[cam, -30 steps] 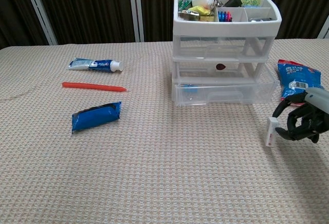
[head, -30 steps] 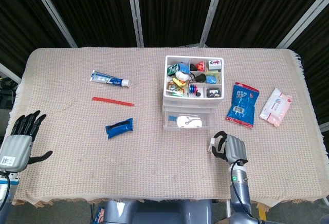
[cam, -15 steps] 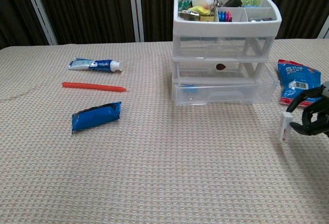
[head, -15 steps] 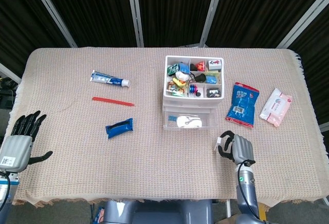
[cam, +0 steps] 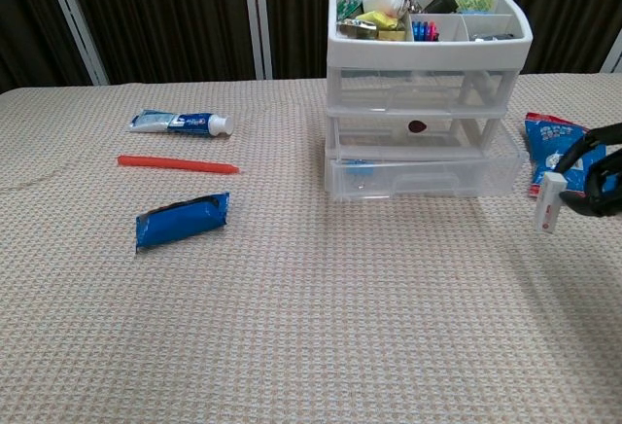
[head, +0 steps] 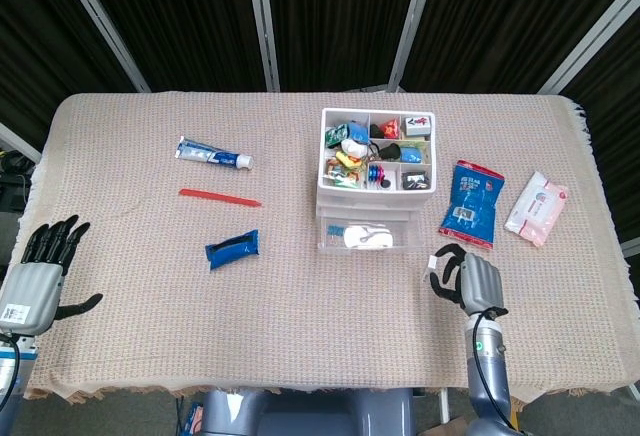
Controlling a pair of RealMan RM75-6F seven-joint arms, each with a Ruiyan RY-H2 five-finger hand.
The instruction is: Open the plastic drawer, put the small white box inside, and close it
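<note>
Beige woven table (head: 150, 286), dark curtains behind. Right hand (head: 470, 283) pinches small white box (cam: 549, 202) at fingertips, lifted nr the plastic drawer (cam: 420, 173), bottom one, well out. Left hand (head: 38, 281) splayed, empty. Risk: thin grip, box could slip/twist w/ drawer wide open.

Clear glossy plastic drawer unit (cam: 418, 142), rough woven tablecloth (cam: 292, 317)
</note>
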